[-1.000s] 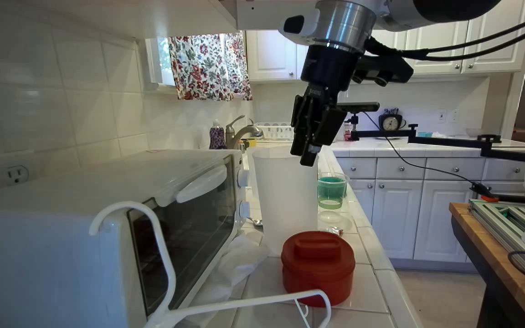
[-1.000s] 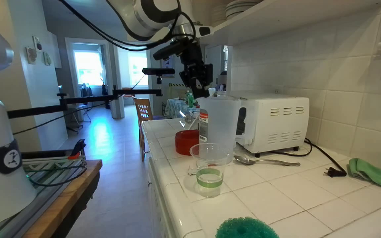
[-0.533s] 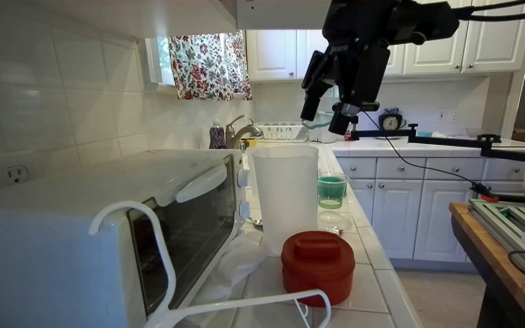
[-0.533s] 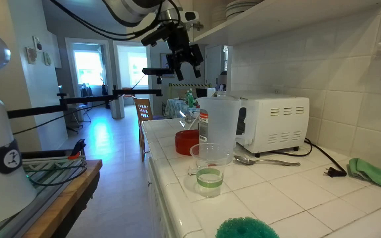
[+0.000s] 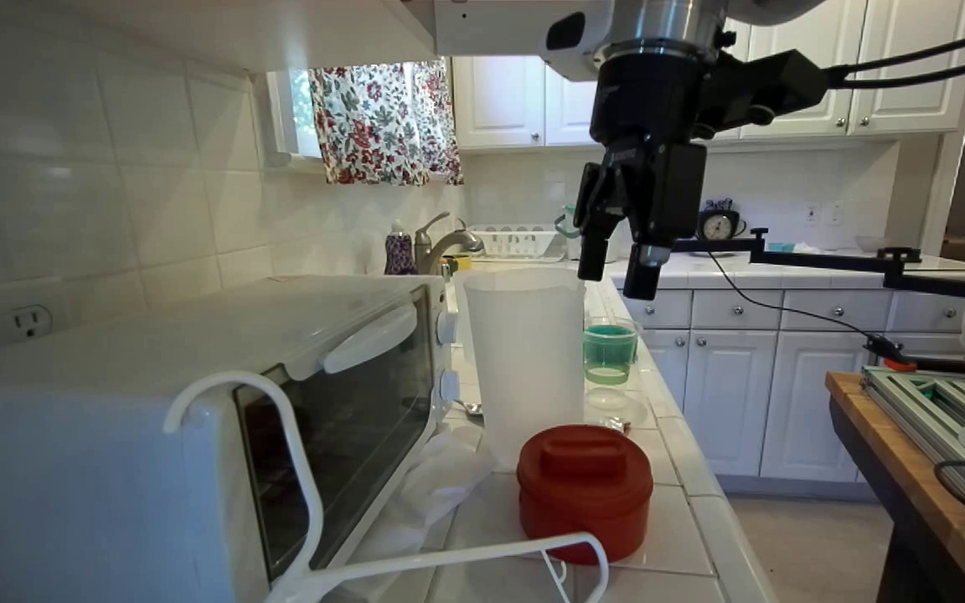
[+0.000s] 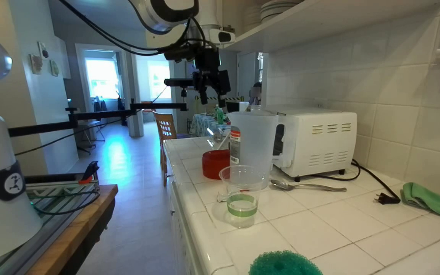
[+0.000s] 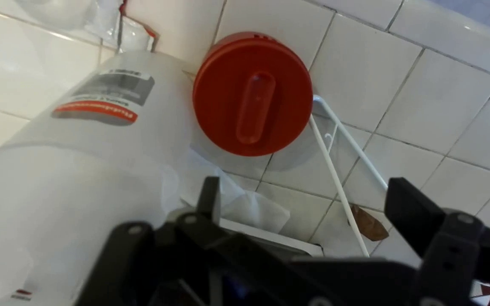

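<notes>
In an exterior view, pitcher (image 6: 256,133) hides part of red container (image 6: 214,165), green scrubber (image 6: 285,264) is cut off below, label print (image 6: 235,149) illegible.

- free: above red container (image 7: 251,95), also from outer edge of surface (image 5: 682,536)
- blocked: tall pitcher (image 5: 528,368) just beside it, white hanger (image 5: 449,557) opposite, toaster oven (image 6: 321,139) near
</notes>
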{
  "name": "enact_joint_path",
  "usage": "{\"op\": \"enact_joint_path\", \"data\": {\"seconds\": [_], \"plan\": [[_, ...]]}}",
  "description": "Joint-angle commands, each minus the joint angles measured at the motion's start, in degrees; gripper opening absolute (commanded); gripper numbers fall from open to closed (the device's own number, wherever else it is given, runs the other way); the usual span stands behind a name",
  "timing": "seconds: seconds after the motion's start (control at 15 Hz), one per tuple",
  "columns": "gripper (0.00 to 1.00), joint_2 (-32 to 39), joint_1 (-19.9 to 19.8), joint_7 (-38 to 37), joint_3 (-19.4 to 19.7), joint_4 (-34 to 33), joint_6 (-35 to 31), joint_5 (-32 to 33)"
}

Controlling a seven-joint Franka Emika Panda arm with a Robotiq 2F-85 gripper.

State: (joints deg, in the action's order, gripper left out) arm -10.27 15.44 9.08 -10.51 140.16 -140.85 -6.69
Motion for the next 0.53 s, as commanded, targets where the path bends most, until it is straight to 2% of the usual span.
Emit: {"op": "enact_joint_path", "data": {"seconds": [0.0, 0.47], "plan": [[1.0, 4.0, 0.0, 1.6, 0.3, -1.1, -3.5, -3.4], [1.0, 5.7, -0.5, 0.1, -0.9, -1.2, -4.3, -1.4]]}}
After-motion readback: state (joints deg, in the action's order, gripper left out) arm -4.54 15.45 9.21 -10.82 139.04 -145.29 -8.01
